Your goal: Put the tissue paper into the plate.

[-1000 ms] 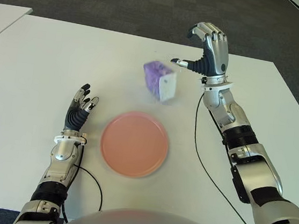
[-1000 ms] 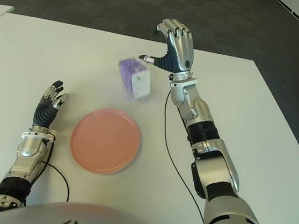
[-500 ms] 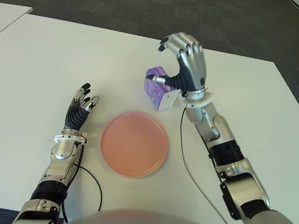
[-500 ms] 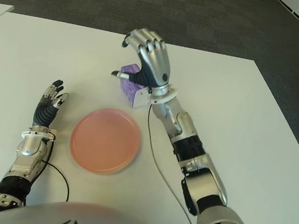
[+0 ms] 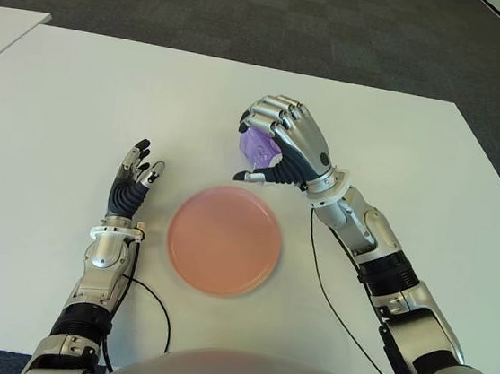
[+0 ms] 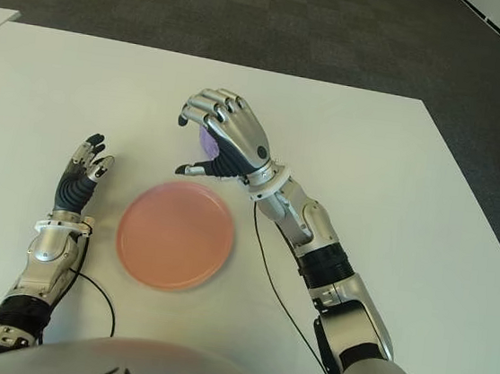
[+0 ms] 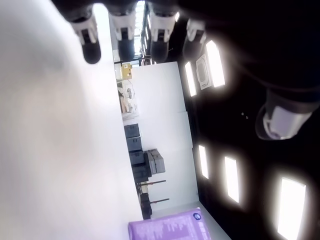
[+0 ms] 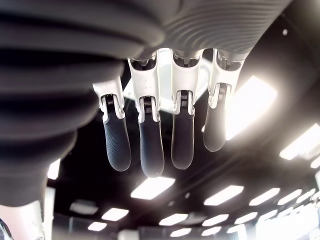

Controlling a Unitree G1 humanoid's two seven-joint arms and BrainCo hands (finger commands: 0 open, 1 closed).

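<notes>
A purple tissue pack (image 6: 207, 143) sits on the white table (image 5: 81, 86) just behind the pink plate (image 5: 224, 238), which holds nothing. My right hand (image 5: 247, 151) is cupped over the pack from the right and hides most of it. Its fingers arch over the top and the thumb points left near the plate's far rim. In the right wrist view the fingers (image 8: 150, 150) hang loosely spread with nothing between them. My left hand (image 5: 149, 159) shows left of the plate, fingers spread. The left wrist view catches the pack (image 7: 170, 231) farther off.
A second white table (image 5: 6, 28) shows at the far left edge. Dark carpet (image 5: 252, 7) lies beyond the table's far edge. A black cable (image 5: 329, 286) trails along my right forearm to the right of the plate.
My right hand has swung from the back right leftwards and down over the tissue pack, now covering most of it. The left hand and plate have not moved.
</notes>
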